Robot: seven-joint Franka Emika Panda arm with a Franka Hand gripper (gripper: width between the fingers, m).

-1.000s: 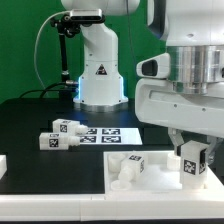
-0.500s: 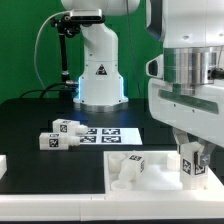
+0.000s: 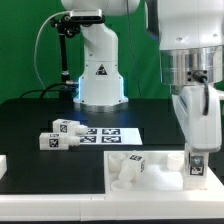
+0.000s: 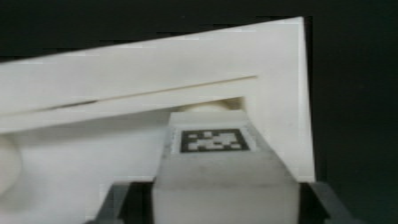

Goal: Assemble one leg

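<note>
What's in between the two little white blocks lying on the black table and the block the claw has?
In the exterior view, the marker board and another leg on the white panel lie between the loose legs and the claw.

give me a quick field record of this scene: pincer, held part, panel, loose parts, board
pincer: pincer shut on the small white tagged plastic leg
held part: leg upright over the panel corner
panel: large flat white panel with raised edges, on the black table
loose parts: two small white tagged posts, lying at the exterior view's left
board: marker board, flat behind the panel

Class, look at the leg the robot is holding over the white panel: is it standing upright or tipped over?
Upright. The leg stands vertical between the jaws of the gripper at the panel corner.
</note>
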